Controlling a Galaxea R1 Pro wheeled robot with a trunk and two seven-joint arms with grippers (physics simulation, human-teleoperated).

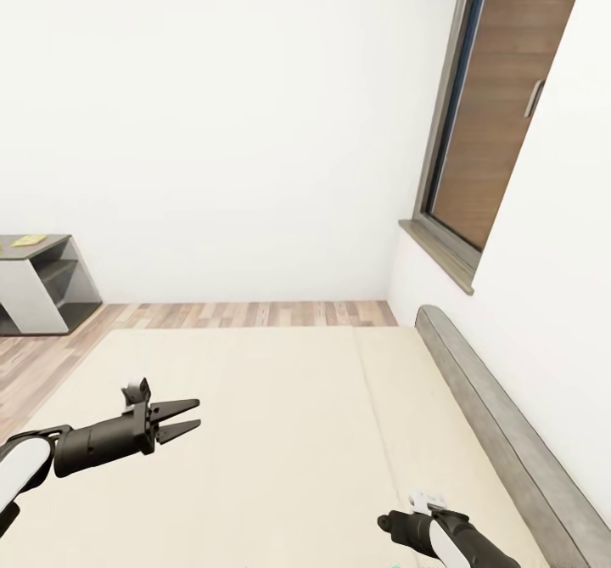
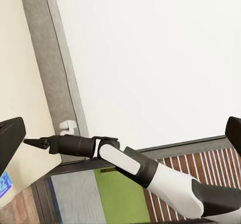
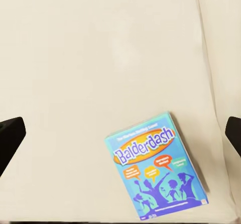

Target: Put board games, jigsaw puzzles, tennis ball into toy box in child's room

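The bed (image 1: pixel 280 432) lies flat under both claws. Ahead of the left claw (image 1: pixel 188 418) nothing breaks the open mattress. Beside the right claw (image 1: pixel 386 524), on its outer side, the grey headboard (image 1: pixel 501 432) and the white wall (image 1: pixel 560 313) close the way. Below the right claw only the blue board game (image 3: pixel 154 171) lies flat, with bare mattress on every side.

both arms share one look: glossy white shell segments joined to matte black cylindrical wrists. the left gripper (image 1: pixel 180 418) ends in two slim, pointed black fingers with a small black bracket above. the right arm (image 2: pixel 145 171) carries a small white fitting near its black wrist.
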